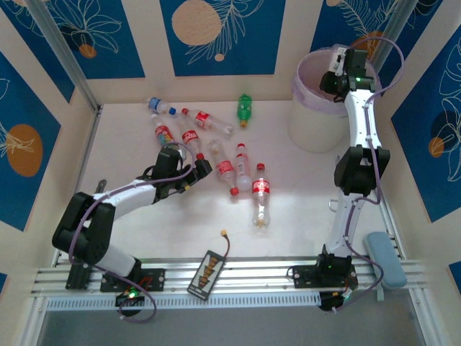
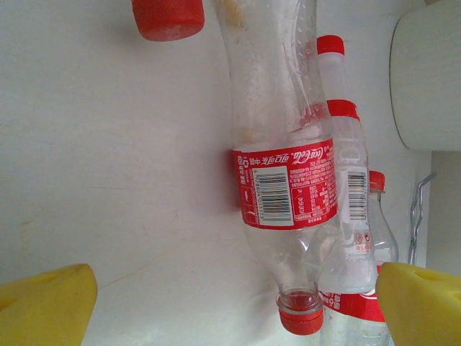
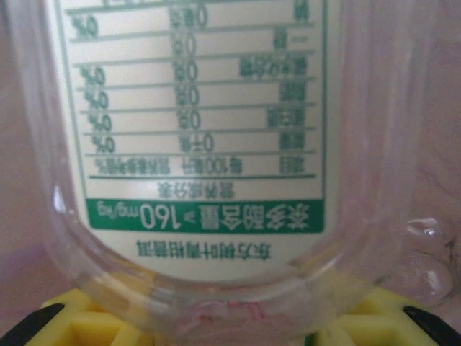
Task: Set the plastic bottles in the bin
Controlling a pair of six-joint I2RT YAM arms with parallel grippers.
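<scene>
Clear bottle [image 3: 216, 144] gripped by right tool [image 3: 223, 321] above bin [image 1: 310, 130]; left tool [image 2: 232, 306] gapes wide.

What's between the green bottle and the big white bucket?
Nothing. In the top view, the stretch of white table between the green bottle and the bin is bare.

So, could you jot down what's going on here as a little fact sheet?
Left hand: open, just above a red-labelled bottle lying on the table
Right hand: shut on a clear bottle with a green-and-white label, above the bin
Loose bottles: about nine, including a green bottle and a blue-capped bottle
</scene>
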